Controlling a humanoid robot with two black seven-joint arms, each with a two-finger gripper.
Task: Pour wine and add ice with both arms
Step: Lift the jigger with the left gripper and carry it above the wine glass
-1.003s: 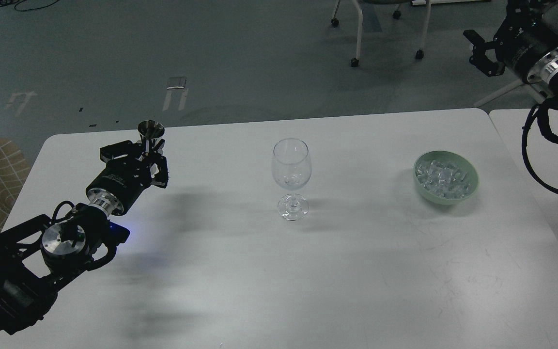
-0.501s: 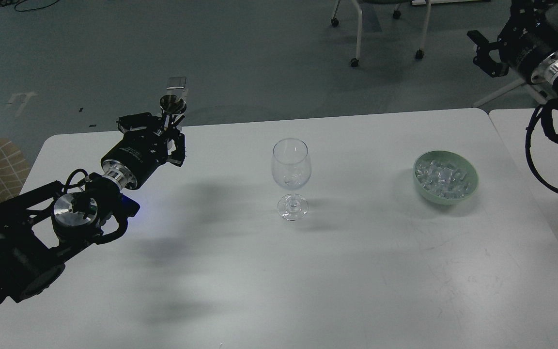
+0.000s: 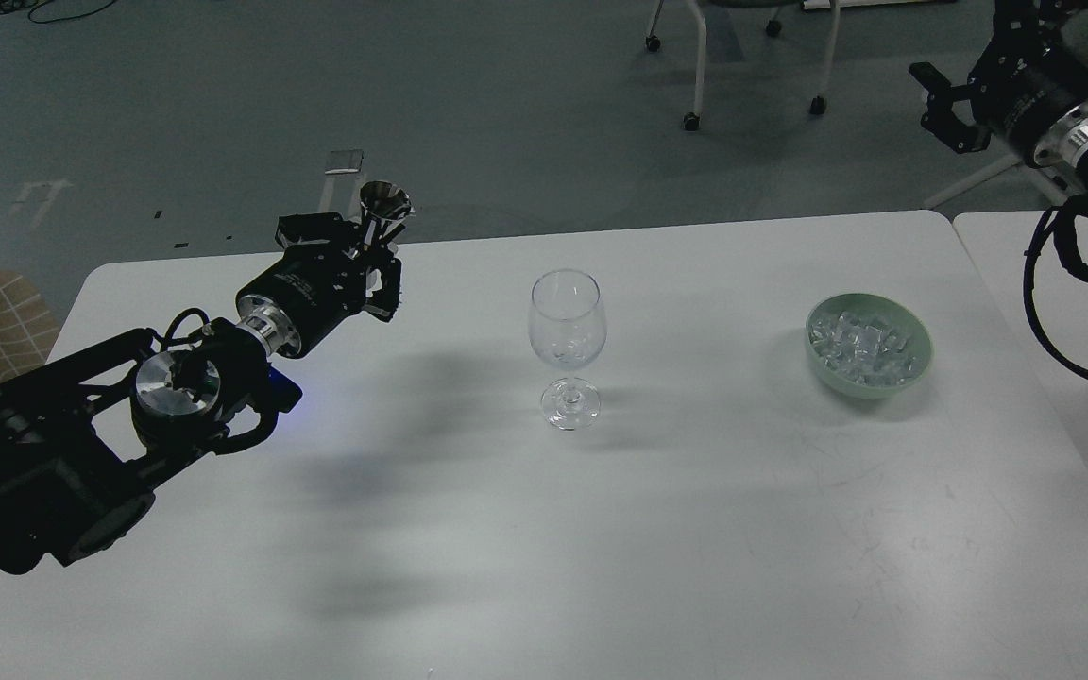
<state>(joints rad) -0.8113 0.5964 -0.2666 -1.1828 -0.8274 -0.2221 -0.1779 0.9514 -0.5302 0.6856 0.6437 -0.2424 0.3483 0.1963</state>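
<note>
Standing between metal cup point(image 3: 384, 202) and ice bowl point(image 3: 870, 378): wine glass point(image 3: 568, 346)

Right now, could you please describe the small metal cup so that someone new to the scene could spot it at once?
Start at the white table and follow the black left arm to its gripper near the table's far left edge. The small metal cup sticks up from it: a shiny silver cone, flared at the top, unlike the clear wine glass at mid-table.
</note>
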